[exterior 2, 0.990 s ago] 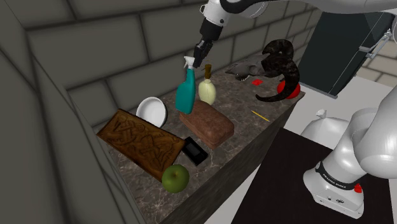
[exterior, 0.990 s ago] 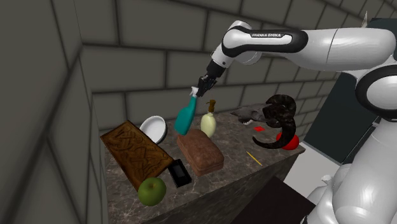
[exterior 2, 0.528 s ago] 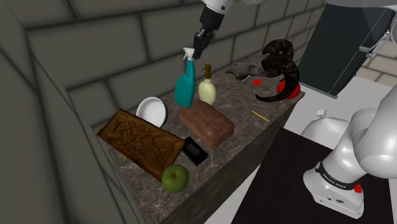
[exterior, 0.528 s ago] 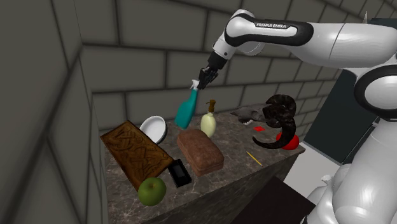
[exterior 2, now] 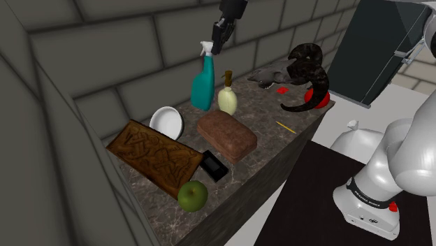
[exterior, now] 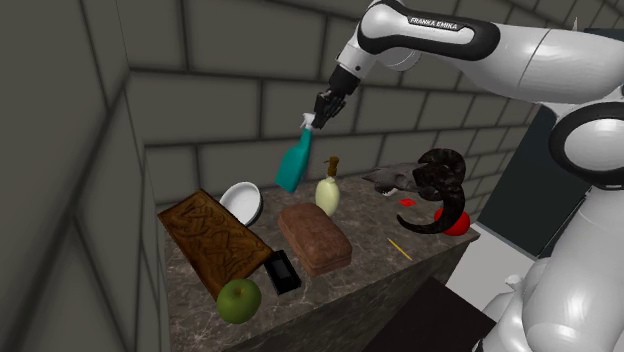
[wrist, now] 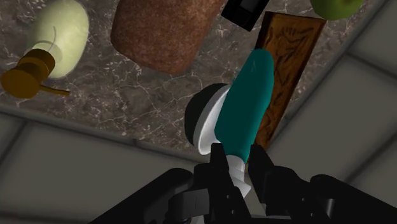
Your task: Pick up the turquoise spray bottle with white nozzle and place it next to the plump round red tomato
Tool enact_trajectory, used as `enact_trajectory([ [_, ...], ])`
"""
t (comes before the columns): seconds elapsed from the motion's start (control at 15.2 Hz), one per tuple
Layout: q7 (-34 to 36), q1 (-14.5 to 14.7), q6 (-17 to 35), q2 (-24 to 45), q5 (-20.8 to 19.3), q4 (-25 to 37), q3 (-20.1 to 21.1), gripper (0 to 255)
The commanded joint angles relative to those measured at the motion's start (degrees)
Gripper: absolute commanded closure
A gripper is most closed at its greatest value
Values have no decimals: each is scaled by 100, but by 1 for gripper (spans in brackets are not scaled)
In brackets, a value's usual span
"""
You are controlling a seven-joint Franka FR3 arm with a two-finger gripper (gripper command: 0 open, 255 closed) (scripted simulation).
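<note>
The turquoise spray bottle [exterior: 294,166] hangs tilted in the air above the counter's back, near the stone wall. My gripper [exterior: 319,112] is shut on its white nozzle end. In the second exterior view the bottle [exterior 2: 203,84] dangles below the gripper [exterior 2: 217,39], between the white bowl and the cream dispenser. The wrist view has both black fingers [wrist: 219,168] clasping the bottle's neck, its teal body [wrist: 251,98] pointing away from the hand. The red tomato [exterior: 459,225] lies at the counter's far end, partly hidden by a dark horned skull [exterior: 437,186]; it also peeks out as tomato [exterior 2: 322,100].
On the marble counter [exterior: 370,262] stand a cream pump dispenser [exterior: 327,193], a white bowl [exterior: 243,200], a brown loaf [exterior: 313,237], a carved wooden board [exterior: 211,238], a black device [exterior: 282,270] and a green apple [exterior: 239,299]. A thin yellow stick [exterior: 399,248] lies near the skull.
The gripper has risen with the spray bottle, lifting it well off the counter; the bottle now hangs higher and more tilted. Nothing else has moved.
</note>
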Motion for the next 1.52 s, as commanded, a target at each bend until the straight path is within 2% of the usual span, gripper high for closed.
enact_trajectory([
  [0.0, -103, -71, -126, -63, 25, 30, -61, 255],
  [0.73, -1469, -755, -532, -758, 212, -686, -776, 255],
  [1.45, -2909, -1462, -1226, -695, 380, -468, -1650, 255],
])
